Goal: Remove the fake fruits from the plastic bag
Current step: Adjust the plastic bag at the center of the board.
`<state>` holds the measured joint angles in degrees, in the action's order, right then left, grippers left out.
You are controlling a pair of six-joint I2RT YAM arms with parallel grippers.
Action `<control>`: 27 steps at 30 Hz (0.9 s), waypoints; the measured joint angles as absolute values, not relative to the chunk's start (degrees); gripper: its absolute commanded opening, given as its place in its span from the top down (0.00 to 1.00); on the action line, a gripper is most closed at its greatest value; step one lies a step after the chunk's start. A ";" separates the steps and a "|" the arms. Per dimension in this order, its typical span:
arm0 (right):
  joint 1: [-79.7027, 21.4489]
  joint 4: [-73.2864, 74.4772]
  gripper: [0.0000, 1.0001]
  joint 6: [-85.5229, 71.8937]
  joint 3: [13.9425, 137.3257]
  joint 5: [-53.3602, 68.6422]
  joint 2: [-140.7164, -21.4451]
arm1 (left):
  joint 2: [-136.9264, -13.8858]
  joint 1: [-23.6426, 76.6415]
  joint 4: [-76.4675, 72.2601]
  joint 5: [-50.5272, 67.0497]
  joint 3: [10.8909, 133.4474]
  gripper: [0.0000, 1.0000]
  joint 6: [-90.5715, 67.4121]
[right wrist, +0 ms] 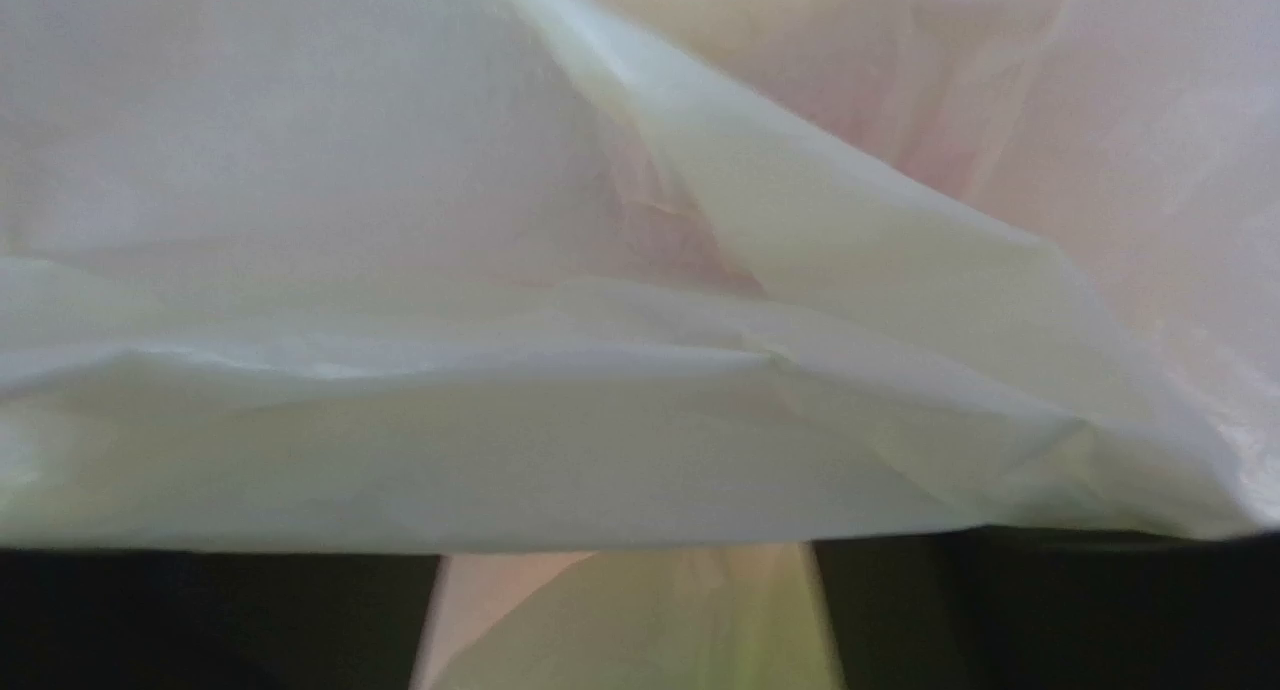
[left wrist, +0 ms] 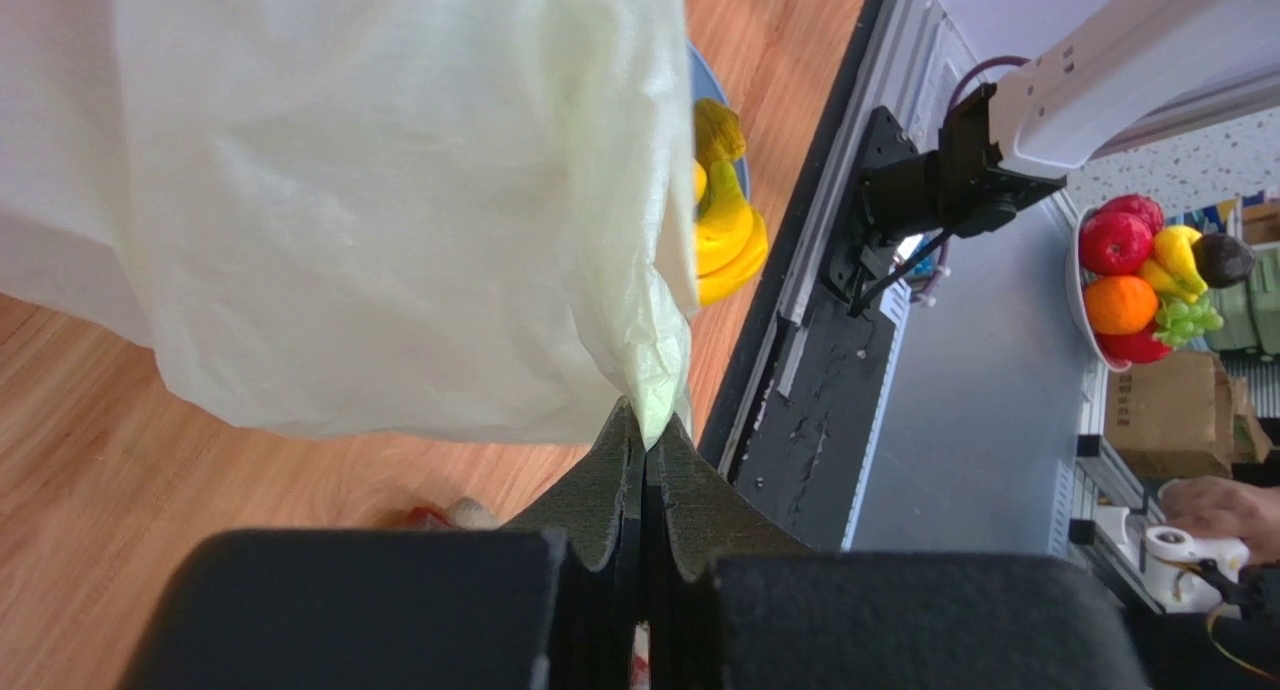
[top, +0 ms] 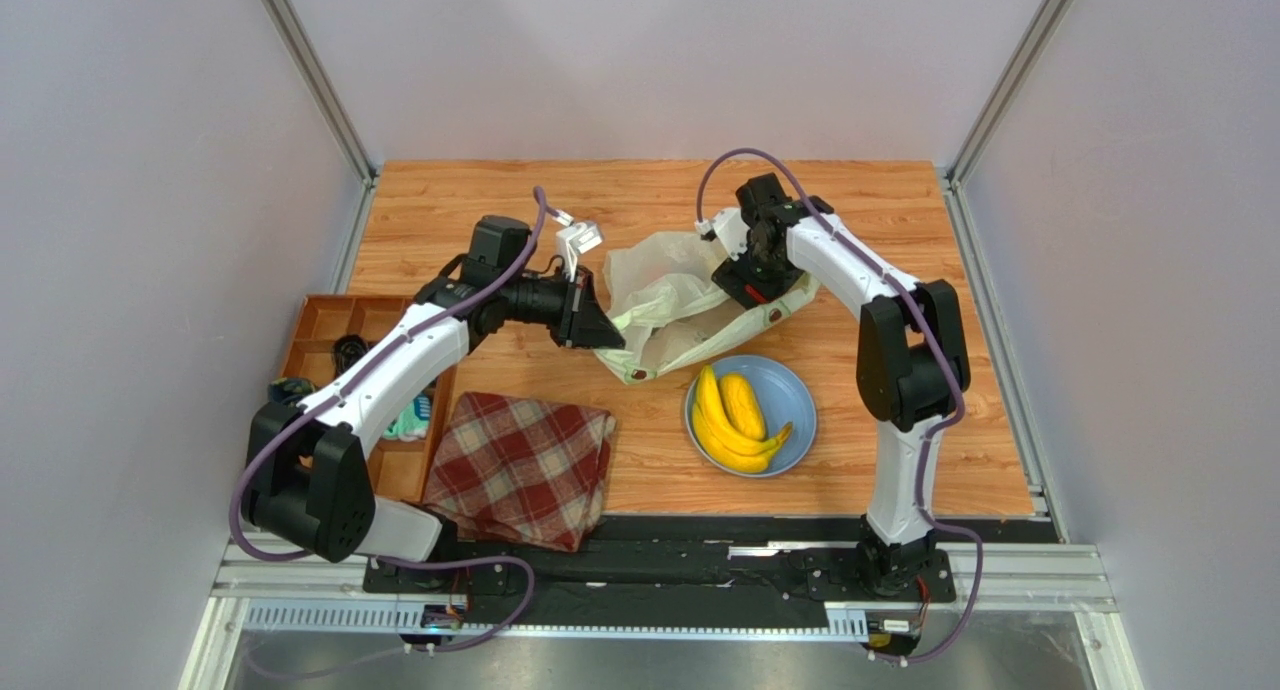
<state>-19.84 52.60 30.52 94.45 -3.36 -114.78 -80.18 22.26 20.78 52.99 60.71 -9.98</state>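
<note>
Banana bunch (top: 729, 417) is out, lying on the blue plate (top: 798, 378). I see no other fruit out, so I judge the round ones are left inside the plastic bag (top: 673, 293), mid-table. My left gripper (left wrist: 646, 428) is clamped on the bag's edge, and my right gripper (right wrist: 624, 600) sits in the bag mouth, jaws apart under the film.

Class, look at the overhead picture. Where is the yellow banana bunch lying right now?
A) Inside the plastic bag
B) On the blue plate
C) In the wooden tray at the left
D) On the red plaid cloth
B: the banana bunch lies on the blue plate, just in front of the plastic bag and outside it.
</note>
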 measured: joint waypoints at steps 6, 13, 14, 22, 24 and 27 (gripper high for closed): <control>-16.86 51.62 0.02 32.08 109.19 2.48 -127.22 | -82.61 22.46 23.09 55.53 61.23 1.00 -7.05; -16.12 47.37 0.45 33.82 120.05 8.60 -137.93 | -84.25 22.70 25.26 55.13 62.43 1.00 -4.56; -15.86 46.19 0.48 33.93 120.09 9.17 -137.93 | -84.29 22.90 25.78 55.09 62.46 1.00 -4.45; -12.84 45.36 0.54 33.95 109.65 19.94 -126.67 | -87.50 23.66 27.09 53.43 66.06 1.00 -4.56; -12.34 46.63 0.54 33.95 104.92 23.22 -119.83 | -89.32 23.66 26.94 53.04 68.10 1.00 -4.82; -12.64 48.10 0.53 34.02 99.18 26.30 -109.91 | -91.88 23.66 26.89 52.49 71.02 1.00 -5.26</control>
